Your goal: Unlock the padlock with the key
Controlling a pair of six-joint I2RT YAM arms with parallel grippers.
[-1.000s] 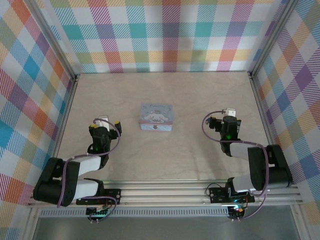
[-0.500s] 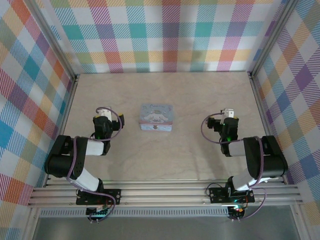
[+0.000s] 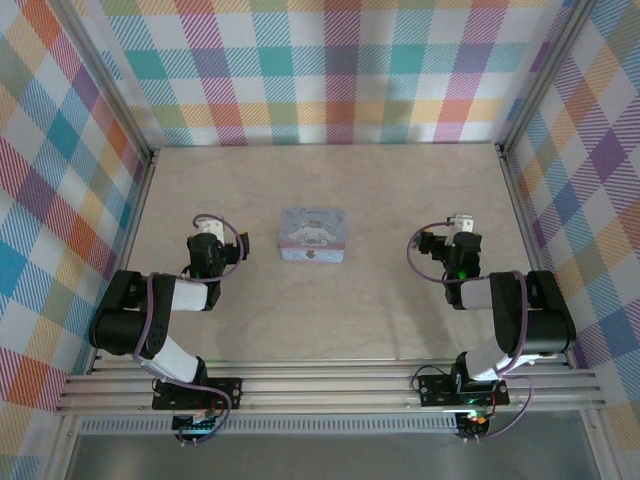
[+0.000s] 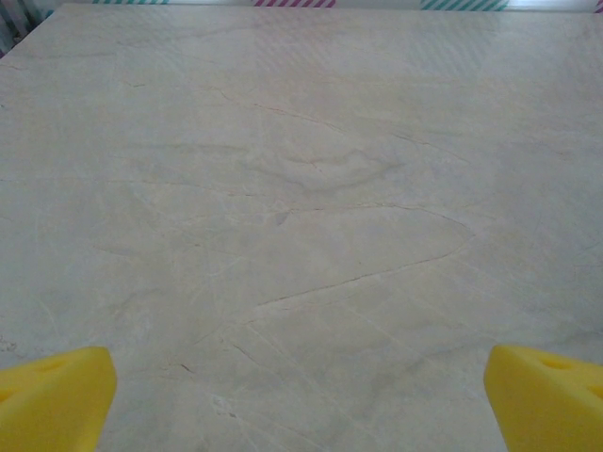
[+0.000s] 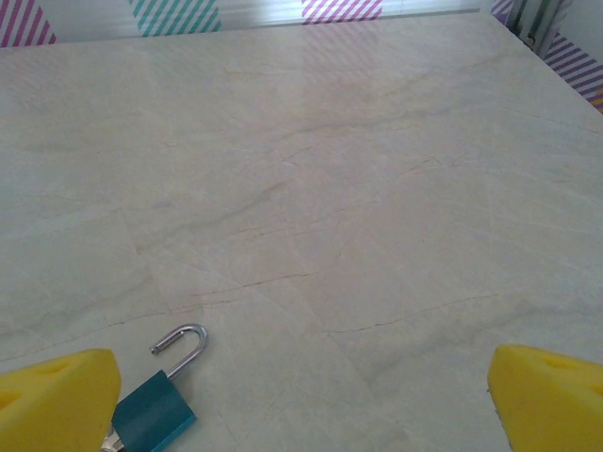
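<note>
Where the right wrist view reaches its lower left corner, the padlock [image 5: 155, 411] is seen lying flat on the table [image 5: 311, 188]. Its teal body is pointed toward the bottom edge, and its silver shackle [image 5: 185, 343] is curved up and to the left. One end of the shackle appears free of the body. A yellow fingertip [image 5: 58, 400] of the right gripper [image 5: 301, 405] is found just beside the padlock at the left; whether they touch cannot be told. The other fingertip is set far off in the lower right corner, so the jaws are spread wide, with nothing gripped.

From above, the right gripper [image 3: 459, 226] is placed right of centre, and a pale blue tin [image 3: 313, 235] is seen at mid-table, well apart from it. The left gripper [image 3: 206, 231] is placed left of the tin. In its wrist view the left gripper [image 4: 301, 400] is likewise spread wide over bare table, with nothing between its fingertips.
</note>
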